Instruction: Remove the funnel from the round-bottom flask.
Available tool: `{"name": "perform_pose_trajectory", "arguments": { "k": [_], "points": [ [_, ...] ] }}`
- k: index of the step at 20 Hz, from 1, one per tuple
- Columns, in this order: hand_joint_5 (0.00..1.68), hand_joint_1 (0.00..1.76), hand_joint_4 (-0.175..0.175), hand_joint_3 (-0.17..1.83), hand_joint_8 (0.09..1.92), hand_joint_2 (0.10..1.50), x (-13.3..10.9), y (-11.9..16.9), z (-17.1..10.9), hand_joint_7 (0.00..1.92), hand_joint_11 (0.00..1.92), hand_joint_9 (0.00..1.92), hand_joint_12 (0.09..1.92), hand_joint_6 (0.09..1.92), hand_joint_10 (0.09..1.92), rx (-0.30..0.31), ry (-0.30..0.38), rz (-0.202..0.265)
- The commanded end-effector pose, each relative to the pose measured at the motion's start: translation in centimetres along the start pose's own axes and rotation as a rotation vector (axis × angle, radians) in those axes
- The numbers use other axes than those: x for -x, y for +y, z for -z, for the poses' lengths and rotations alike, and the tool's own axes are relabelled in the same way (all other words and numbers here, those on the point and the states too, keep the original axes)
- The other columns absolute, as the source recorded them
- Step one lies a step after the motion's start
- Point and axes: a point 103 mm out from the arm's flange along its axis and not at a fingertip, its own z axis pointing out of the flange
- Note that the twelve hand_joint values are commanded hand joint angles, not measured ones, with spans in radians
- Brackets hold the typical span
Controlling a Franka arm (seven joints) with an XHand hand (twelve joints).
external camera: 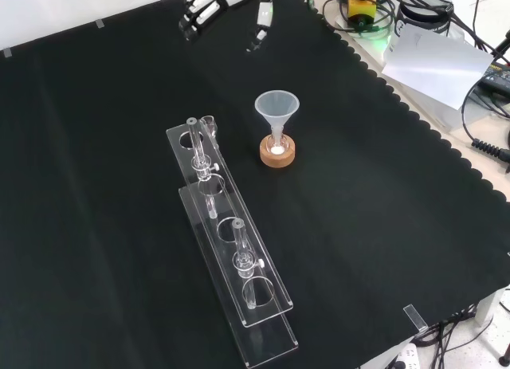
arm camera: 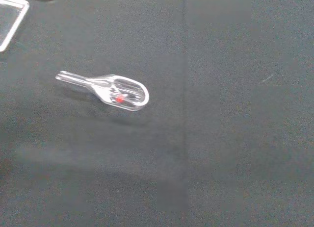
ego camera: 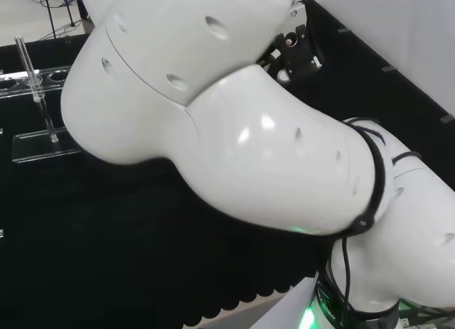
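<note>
Funnel of clear plastic (external camera: pixel 276 111) sits upright in the neck of a small round-bottom glass flask (external camera: pixel 276 145) on a cork ring stand (external camera: pixel 277 152), near the middle of the black cloth (external camera: pixel 382 202). Just beside it stands a clear acrylic tube rack (external camera: pixel 227 237). Up at the cloth's far edge in the front view, well apart from the funnel, hangs the black and white hand (external camera: pixel 199 4), fingers relaxed, holding nothing.
</note>
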Motion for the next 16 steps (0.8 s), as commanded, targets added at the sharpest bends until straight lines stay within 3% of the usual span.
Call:
{"name": "perform_pose_trajectory", "arguments": {
  "k": [1, 8, 13, 16],
  "points": [
    [0.26, 0.63, -0.067, 0.51, 0.72, 0.66, -2.8, -5.2, 0.5, 0.18, 0.34, 0.49, 1.39, 0.09, 0.69, -0.008, 0.068, 0.049],
    [0.16, 0.56, -0.06, 0.5, 0.7, 0.64, -6.4, -6.8, 0.6, 0.11, 0.4, 0.4, 1.41, 0.09, 0.69, -0.095, 0.099, 0.131],
    [0.07, 0.53, -0.047, 0.46, 0.72, 0.63, -7.8, -6.9, 0.1, 0.03, 0.38, 0.29, 1.44, 0.09, 0.76, -0.174, 0.112, 0.156],
    [0.01, 0.51, -0.051, 0.42, 0.55, 0.63, -8.4, -6.6, 0.1, 0.0, 0.35, 0.19, 1.46, 0.09, 0.78, -0.205, 0.104, 0.161]
  ]
}}
